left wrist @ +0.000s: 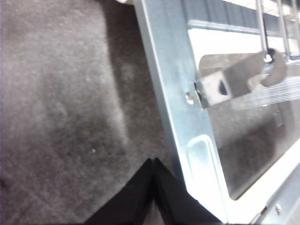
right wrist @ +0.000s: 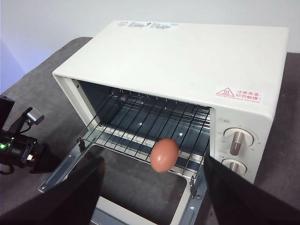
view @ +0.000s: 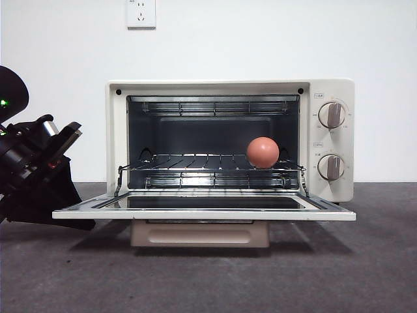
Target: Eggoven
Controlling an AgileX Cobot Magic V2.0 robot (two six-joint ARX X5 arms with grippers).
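The reddish-brown egg lies on the wire rack inside the cream-white toaster oven, towards its right side near the front edge. The oven door hangs open and flat. In the right wrist view the egg lies free on the rack. My right gripper is open and empty, above and in front of the oven. My left gripper is shut and empty, low over the table beside the door's left metal frame. It shows in the front view at the door's left corner.
The oven's two knobs are on its right front panel. The table is dark grey felt. A white wall with a socket stands behind the oven. The left arm's black body sits left of the door.
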